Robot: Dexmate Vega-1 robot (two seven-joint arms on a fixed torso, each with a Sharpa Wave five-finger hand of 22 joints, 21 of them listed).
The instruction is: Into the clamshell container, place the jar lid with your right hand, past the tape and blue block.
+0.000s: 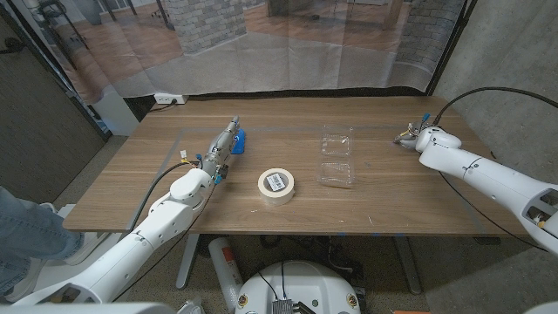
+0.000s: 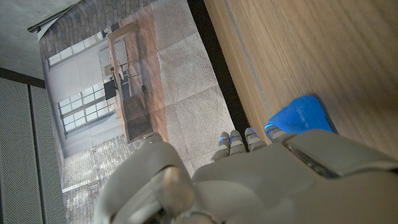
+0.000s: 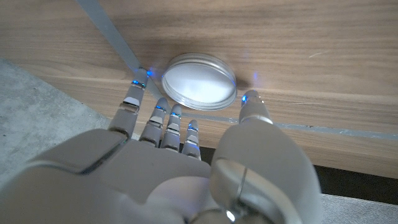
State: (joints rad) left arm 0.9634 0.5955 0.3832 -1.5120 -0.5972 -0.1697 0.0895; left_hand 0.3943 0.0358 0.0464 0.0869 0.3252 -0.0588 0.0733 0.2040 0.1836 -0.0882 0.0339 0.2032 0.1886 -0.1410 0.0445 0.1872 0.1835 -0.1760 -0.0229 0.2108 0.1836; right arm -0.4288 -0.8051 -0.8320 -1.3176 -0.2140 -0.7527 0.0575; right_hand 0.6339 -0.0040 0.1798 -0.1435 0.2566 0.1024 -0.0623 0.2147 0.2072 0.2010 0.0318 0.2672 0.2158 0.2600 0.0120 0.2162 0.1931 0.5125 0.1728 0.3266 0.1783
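Starting at the left of the bench (image 1: 131, 196), our left hand (image 1: 223, 148) is held stretched out well above the wood with its fingertips at the blue block (image 1: 238, 142); the left wrist view shows the block just past those fingers, which reach forward with nothing between them, so we read this hand as open and idle. Moving toward the middle, the roll of tape (image 1: 276, 184) sits flat near the front edge, and just beyond it to the right the clamshell container (image 1: 336, 155) lies spread open, clear and with nothing inside that we can make out. At the far right, our right hand (image 1: 413, 136) is down at the bench's back corner. Its wrist view gives the clearest account: the jar lid (image 3: 199, 79) lies flat on the wood, and our fingers (image 3: 134, 99) and thumb are spread on either side of it, close to its rim but not closed on it. So this hand is open, poised around the lid rather than holding it. We judge the task barely begun: the reach to the lid is made, but the grasp, the lift, the carry across to the container and the release inside it all remain to be done.
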